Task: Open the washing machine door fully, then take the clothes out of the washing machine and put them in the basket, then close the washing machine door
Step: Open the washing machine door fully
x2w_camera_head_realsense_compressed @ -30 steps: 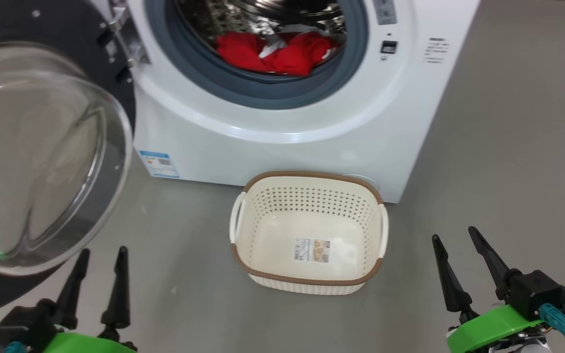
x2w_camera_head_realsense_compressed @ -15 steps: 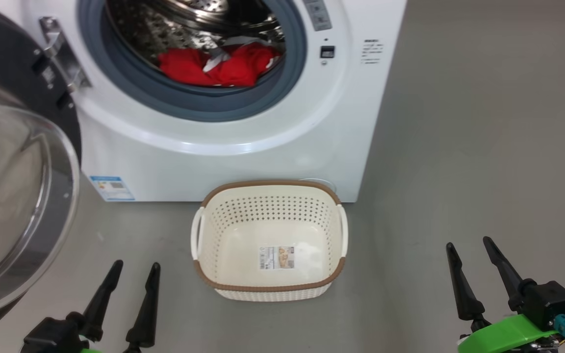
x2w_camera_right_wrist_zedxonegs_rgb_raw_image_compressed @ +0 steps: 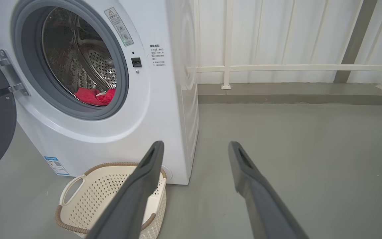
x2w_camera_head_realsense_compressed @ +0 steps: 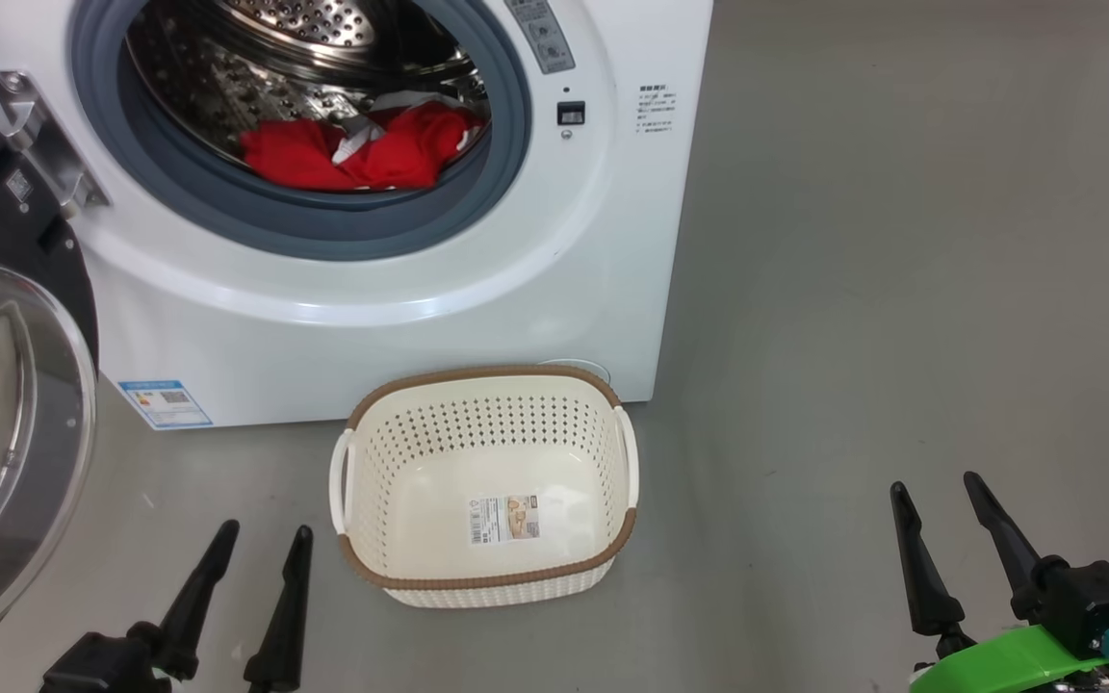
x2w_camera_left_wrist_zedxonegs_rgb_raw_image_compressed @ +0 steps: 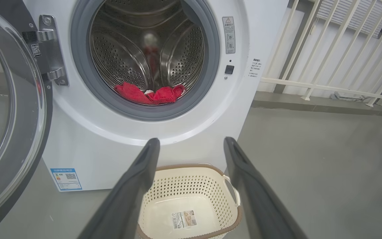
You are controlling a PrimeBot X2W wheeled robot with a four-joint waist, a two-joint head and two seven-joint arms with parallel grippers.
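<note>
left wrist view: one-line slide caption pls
Open left gripper facing the washing machine, its door swung wide, red clothes inside, empty basket below.

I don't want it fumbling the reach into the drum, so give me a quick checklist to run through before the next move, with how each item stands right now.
1. The washing machine door is swung clear of the drum mouth: ok.
2. The clothes lie in sight at the drum's front bottom: ok.
3. The basket sits on the floor in front of the washing machine, with only its label inside: ok.
4. The left hand is open, holding nothing: ok.
5. The right hand is open, holding nothing: ok.
6. How many garments there are: cannot tell.
</note>
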